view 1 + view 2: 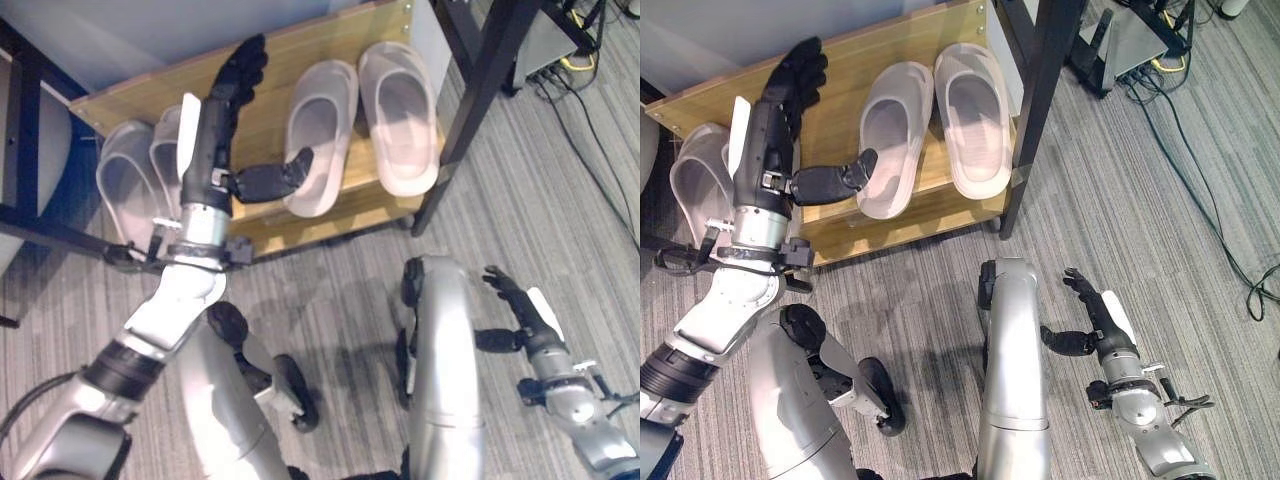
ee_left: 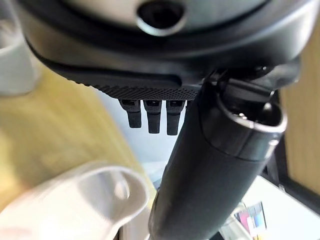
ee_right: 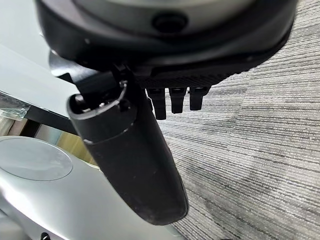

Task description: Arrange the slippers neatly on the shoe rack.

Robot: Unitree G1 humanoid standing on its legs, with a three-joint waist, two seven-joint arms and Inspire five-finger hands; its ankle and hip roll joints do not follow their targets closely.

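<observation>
Grey striped carpet (image 1: 330,290) lay under a low wooden shoe rack (image 1: 270,110) set against a pale wall. On the rack's sloping board sat two pairs of pale slippers: one pair (image 1: 365,120) side by side at the rack's right end, the other pair (image 1: 135,175) at its left end, partly hidden by the left arm. The left hand (image 1: 225,110) reached over the board between the pairs, fingers straight and holding nothing, its thumb stuck out toward the heel of the nearer right-end slipper (image 1: 318,135). The right hand (image 1: 1095,315) hung low over the carpet, well apart from the rack, fingers relaxed and empty. A black table leg (image 1: 480,90) stood beside the rack's right end, with cables (image 1: 1180,110) trailing across the floor beyond.
</observation>
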